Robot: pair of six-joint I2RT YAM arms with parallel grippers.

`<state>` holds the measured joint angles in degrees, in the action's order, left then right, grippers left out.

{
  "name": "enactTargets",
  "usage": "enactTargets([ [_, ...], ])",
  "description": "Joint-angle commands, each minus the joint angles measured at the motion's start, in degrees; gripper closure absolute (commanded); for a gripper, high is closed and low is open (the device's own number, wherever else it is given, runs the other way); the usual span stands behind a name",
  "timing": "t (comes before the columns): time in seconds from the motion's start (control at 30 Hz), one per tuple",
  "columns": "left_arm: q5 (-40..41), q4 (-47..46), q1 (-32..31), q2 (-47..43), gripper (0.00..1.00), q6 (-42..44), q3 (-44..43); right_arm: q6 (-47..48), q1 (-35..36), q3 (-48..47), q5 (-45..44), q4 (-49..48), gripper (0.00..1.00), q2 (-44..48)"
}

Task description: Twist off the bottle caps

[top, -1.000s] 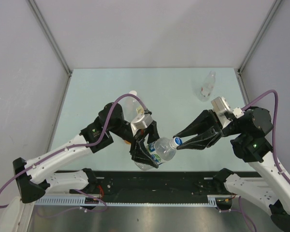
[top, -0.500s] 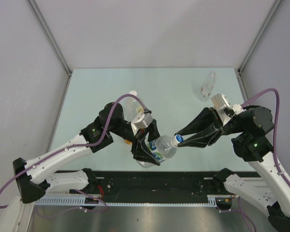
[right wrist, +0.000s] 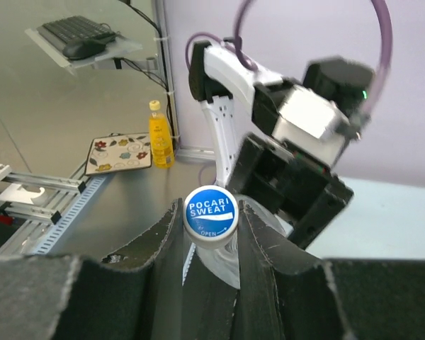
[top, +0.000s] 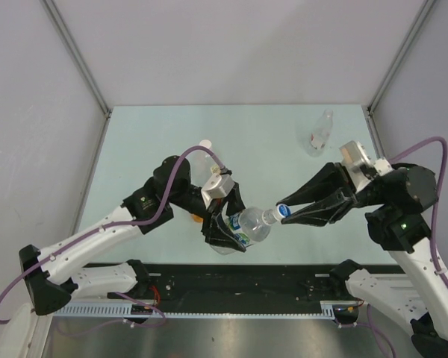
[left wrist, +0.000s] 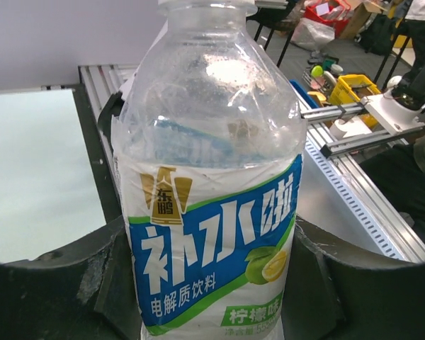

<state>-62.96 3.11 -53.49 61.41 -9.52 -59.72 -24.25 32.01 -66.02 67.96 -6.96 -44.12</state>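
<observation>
So I count three bottles: blue-label bottle [top: 248, 227] mid-frame, slim bottle [top: 319, 134] upper right, big bottle [top: 203, 168] left of centre. Two caps clear: blue cap [top: 282, 211], white cap [top: 205, 143].

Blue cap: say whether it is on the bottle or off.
Off: the blue cap is off the bottle, pinched by the right gripper.
</observation>
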Motion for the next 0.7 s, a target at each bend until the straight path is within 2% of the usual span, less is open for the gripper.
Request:
enactTargets([
  [0.0,-1.3,2.3,1.5,-0.8,1.00,3.6,0.0,-2.3,-0.4,-5.0,0.6,-5.3,1.00,2.6],
  [0.1,-0.8,2.1,1.8,-1.0,1.00,3.6,0.6,-2.0,-0.6,-5.3,-0.3,-4.8,1.00,2.8],
  [0.2,0.6,2.4,1.9,-1.6,1.00,3.8,0.7,2.2,-1.0,-5.8,-6.1,0.2,1.00,3.3],
  [0.23,1.0,2.4,1.9,-1.7,1.00,3.9,0.8,4.2,-1.1,-6.0,-13.7,5.2,1.00,3.7],
  [0.3,2.6,2.6,1.9,-2.6,1.00,3.8,0.8,9.2,-1.1,-6.1,-23.1,10.2,1.00,4.2],
  [0.33,3.1,2.6,1.9,-2.9,1.00,3.8,0.9,10.4,-1.1,-6.1,-31.8,13.8,1.00,4.1],
  [0.37,4.0,2.5,1.9,-3.3,1.00,3.8,1.1,12.5,-1.2,-6.1,-36.0,15.3,1.00,3.5],
  [0.4,5.7,2.4,1.9,-4.1,1.00,3.8,1.4,13.3,-1.1,-6.1,-44.8,18.5,1.00,3.0],
  [0.47,7.2,2.2,1.9,-5.2,1.00,3.7,1.6,14.0,-1.1,-6.0,-53.4,21.1,1.00,1.1],
  [0.5,8.9,2.2,1.9,-5.5,1.00,3.6,1.9,13.6,-1.1,-6.0,-62.5,23.6,1.00,0.3],
  [0.57,10.9,1.5,1.9,-6.6,1.00,3.6,2.3,13.1,-1.1,-4.9,-71.0,25.1,1.00,-1.7],
  [0.6,14.0,1.3,1.9,-7.0,1.00,3.3,2.8,12.7,-0.9,-3.9,-78.3,25.5,1.00,-2.3],
  [0.67,16.9,1.0,1.9,-8.1,1.00,3.4,3.3,12.0,-0.9,-0.3,-84.7,25.2,1.00,-2.7],
])
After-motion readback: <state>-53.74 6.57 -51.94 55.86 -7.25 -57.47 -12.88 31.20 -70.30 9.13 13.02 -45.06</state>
